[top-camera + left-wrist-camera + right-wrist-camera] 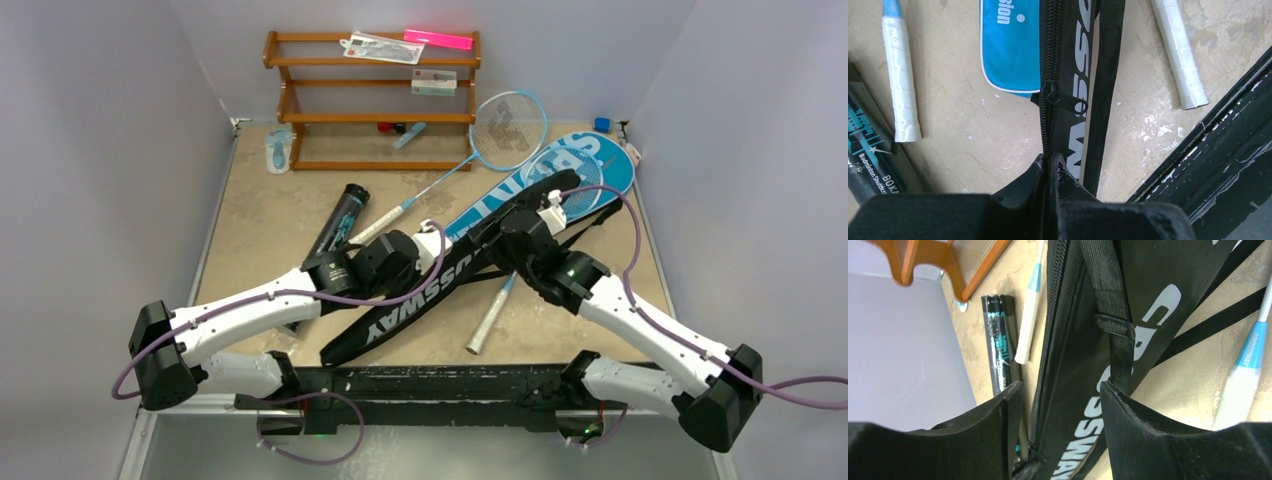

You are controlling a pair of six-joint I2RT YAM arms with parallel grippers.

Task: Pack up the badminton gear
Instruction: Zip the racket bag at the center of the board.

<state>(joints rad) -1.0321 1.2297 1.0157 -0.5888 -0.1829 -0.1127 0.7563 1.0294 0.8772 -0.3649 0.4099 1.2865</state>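
Note:
The black "CROSSWAY" cover lies diagonally across the table, partly on the blue "SPORT" cover. My left gripper is shut on the black cover's zip edge, just below the zip pull. My right gripper hangs open over the black cover, one finger on each side, near its strap. A light-blue racket leans at the back, its white handle beside the long black tube. Another racket's white handle sticks out from under the black cover.
A brown wooden rack stands at the back with a pink bar and clear packets on it. A small blue item sits at the back right corner. The black mounting frame runs along the near edge.

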